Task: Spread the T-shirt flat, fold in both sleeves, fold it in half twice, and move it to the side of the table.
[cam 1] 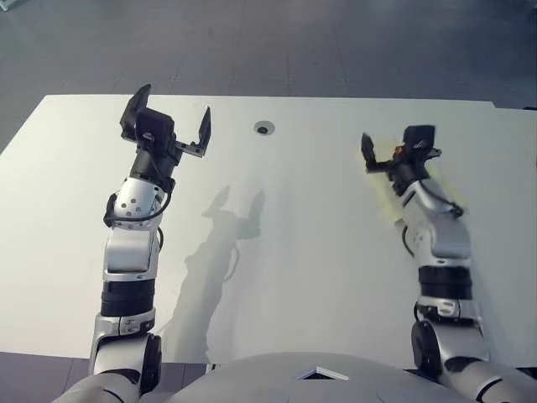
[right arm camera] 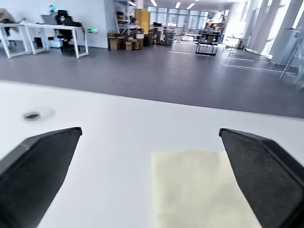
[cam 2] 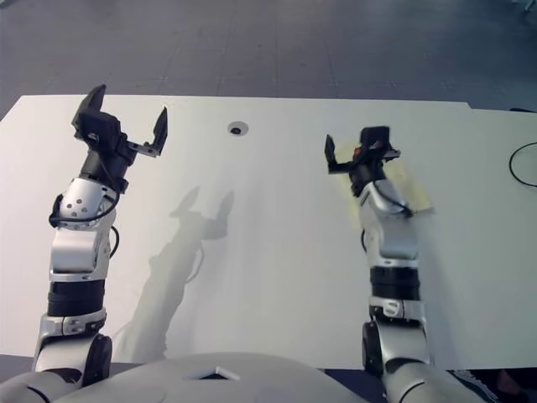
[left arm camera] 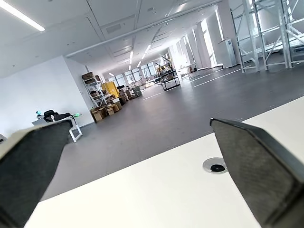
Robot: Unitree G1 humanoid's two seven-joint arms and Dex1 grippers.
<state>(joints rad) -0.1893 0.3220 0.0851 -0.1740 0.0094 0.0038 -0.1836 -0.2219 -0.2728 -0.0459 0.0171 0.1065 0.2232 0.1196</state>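
Gaping wide, left end effector (cam 1: 174, 105) and right end effector (right arm camera: 149, 132); folded T-shirt (right arm camera: 199, 190) looks soft, light, so pinch its edge

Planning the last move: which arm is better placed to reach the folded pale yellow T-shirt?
Right. The right gripper hovers open over the folded T-shirt; the left gripper, also open, is far across the table.

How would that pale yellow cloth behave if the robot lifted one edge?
The cloth lies thin and flat, so it is probably light and floppy; lifted by one edge, it would likely droop. On the smooth table, a push might slide or wrinkle it.
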